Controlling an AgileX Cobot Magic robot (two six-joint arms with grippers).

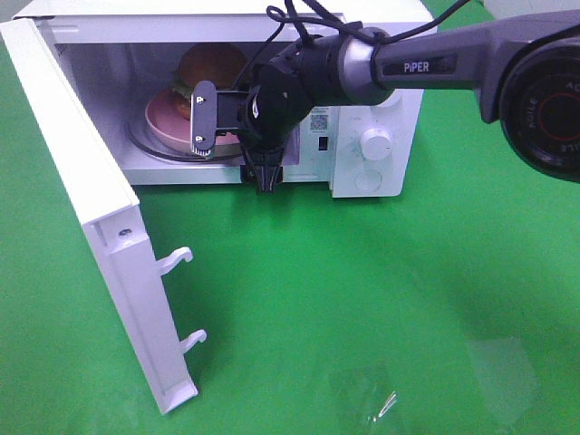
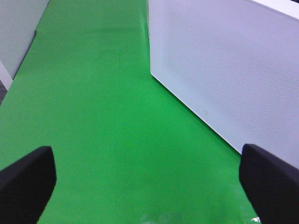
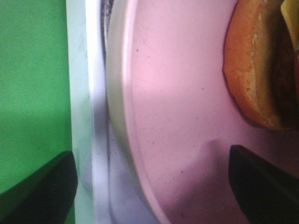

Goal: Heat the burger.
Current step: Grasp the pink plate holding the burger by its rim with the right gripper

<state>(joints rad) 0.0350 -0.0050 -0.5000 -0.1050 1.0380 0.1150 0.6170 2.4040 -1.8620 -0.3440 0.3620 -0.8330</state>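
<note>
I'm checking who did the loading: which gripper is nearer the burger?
Right. The right gripper is at the microwave's opening, just in front of the burger. The left gripper is outside, beside the open door.

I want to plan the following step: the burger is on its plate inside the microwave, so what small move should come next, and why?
Probably draw the right gripper back out of the microwave: its jaws are open, the burger sits on the pink plate inside, and the door is open.

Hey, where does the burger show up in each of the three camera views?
Exterior high: the burger sits on the pink plate inside the open microwave, upper left.
Left wrist: not in it.
Right wrist: its bun fills the upper right edge.
Shared landmark: the pink plate, in exterior and right wrist views.
</note>
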